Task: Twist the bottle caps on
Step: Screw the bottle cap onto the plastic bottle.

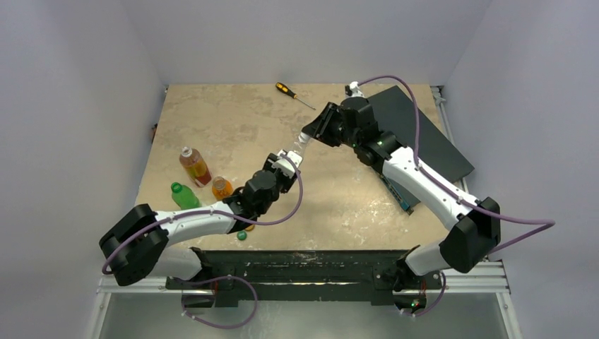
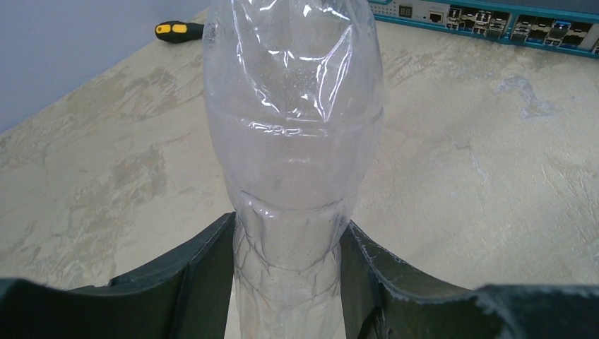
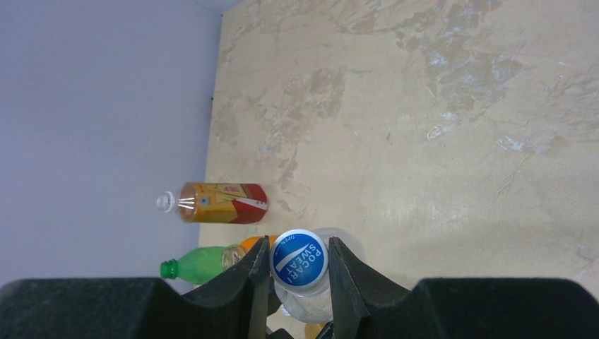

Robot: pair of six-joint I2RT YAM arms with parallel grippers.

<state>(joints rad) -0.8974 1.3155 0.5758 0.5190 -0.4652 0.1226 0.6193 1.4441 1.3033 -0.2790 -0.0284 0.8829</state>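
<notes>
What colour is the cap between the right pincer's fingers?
The cap is blue with white lettering; right wrist view shows it best.

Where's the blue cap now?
Right wrist view: blue cap gripped in the right claw, on the clear bottle the left claw holds over the table's centre.

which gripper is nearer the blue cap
Right. The right gripper is closed around the blue cap; the left gripper clamps the clear bottle lower on its body, away from the cap.
</notes>
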